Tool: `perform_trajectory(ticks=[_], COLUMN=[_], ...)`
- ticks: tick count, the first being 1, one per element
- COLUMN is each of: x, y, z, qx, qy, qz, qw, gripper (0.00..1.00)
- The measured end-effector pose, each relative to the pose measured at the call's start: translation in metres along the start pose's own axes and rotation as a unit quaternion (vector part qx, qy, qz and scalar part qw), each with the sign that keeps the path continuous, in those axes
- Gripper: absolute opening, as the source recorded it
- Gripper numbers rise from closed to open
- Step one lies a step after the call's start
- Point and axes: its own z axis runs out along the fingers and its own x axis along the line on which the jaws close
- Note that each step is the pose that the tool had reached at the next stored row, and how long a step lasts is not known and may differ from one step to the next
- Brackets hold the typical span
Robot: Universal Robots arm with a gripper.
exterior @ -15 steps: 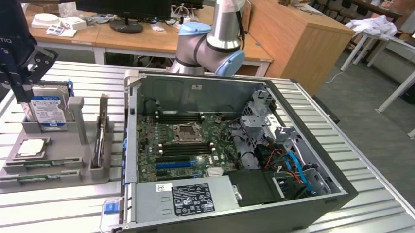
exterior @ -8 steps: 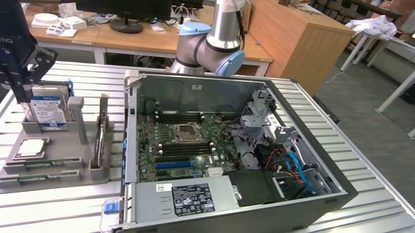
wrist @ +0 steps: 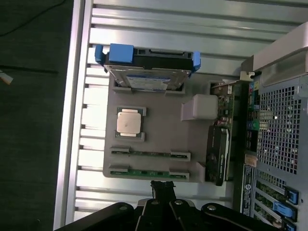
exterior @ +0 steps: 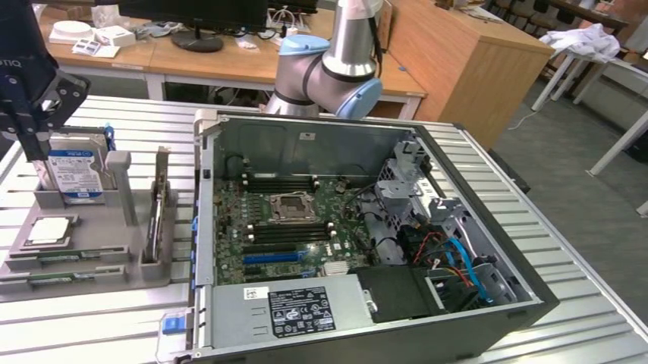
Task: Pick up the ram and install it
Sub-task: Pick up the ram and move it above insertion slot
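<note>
Two green ram sticks stand on their long edges in slots along one edge of the grey tray [wrist: 159, 125]. One ram stick [wrist: 149, 154] [exterior: 63, 258] is further in; the other [wrist: 148, 172] [exterior: 53, 279] lies at the tray's rim. My gripper [wrist: 163, 185] hangs above the tray with its dark fingertips shut together and nothing between them, just off the rim beside the outer stick. In the exterior view the gripper [exterior: 39, 140] hovers at the far left, over the tray's hard-drive end.
The tray also holds an upright silver-and-blue hard drive [exterior: 73, 171], a square CPU [exterior: 48, 231] and a graphics card on edge [exterior: 157, 212]. To the exterior view's right, the open computer case [exterior: 506, 250] shows the motherboard's black memory slots [exterior: 288, 182]. The arm's base [exterior: 329, 72] stands behind the case.
</note>
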Motion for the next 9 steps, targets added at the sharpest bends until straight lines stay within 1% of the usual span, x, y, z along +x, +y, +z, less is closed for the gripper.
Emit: perform_trajectory(ticks=[5, 9], x=[0.0, 0.0], y=[0.0, 0.0], z=[0.0001, 0.0002], qx=[0.0, 0.0001], qy=[0.001, 0.0019], qz=[-0.023, -0.043], qw=[0.9997, 0.9991], gripper=[0.1, 0.1])
